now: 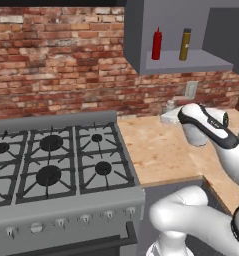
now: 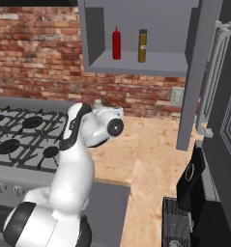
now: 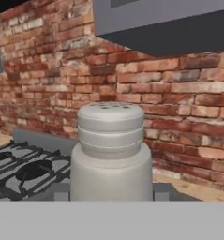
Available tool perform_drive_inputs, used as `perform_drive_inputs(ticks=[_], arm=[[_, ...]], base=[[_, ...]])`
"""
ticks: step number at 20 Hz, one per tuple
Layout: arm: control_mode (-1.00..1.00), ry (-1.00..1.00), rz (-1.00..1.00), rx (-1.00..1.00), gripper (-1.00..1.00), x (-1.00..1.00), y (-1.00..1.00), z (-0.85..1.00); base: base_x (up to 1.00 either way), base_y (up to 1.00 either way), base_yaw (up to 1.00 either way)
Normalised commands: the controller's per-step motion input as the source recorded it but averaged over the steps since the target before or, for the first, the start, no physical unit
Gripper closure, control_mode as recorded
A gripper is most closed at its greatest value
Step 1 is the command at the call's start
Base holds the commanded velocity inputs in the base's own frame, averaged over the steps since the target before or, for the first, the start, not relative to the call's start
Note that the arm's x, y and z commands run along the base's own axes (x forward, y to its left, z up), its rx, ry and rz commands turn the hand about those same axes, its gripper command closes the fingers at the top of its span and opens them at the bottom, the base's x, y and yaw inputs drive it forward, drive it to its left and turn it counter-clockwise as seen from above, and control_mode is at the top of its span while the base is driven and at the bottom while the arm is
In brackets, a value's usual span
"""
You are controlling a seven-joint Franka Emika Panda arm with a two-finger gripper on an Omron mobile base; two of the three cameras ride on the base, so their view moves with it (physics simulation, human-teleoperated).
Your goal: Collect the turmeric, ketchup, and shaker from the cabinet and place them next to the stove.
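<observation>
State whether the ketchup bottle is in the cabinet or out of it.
In. The ketchup stands upright on the cabinet shelf, left of the turmeric.

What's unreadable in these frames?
- Claw fingertips: cut off by the bottom edge in the hand view, behind the shaker.
- Shaker's base: hidden in the same view, so whether it rests on the counter can't be told.
- Labels on ketchup and turmeric: too small in the base views.

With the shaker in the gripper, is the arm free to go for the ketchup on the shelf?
Probably not yet: the gripper is shut on the shaker. The ketchup stands at the cabinet's open front, beside the turmeric, with nothing before it.
</observation>
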Motion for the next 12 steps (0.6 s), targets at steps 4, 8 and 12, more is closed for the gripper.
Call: perform_drive_inputs(ticks=[4, 8, 12], arm=[[-1.0, -0.01, 0.27, 0.0, 1.0, 0.64, 0.2, -0.63], [-1.0, -0.01, 0.19, 0.0, 1.0, 0.62, 0.14, -0.62], [-1.0, 0.0, 0.15, 0.0, 1.0, 0.63, 0.09, -0.57]], base=[[0.0, 0.0, 0.0], [0.0, 0.0, 0.0], [0.0, 0.0, 0.0]])
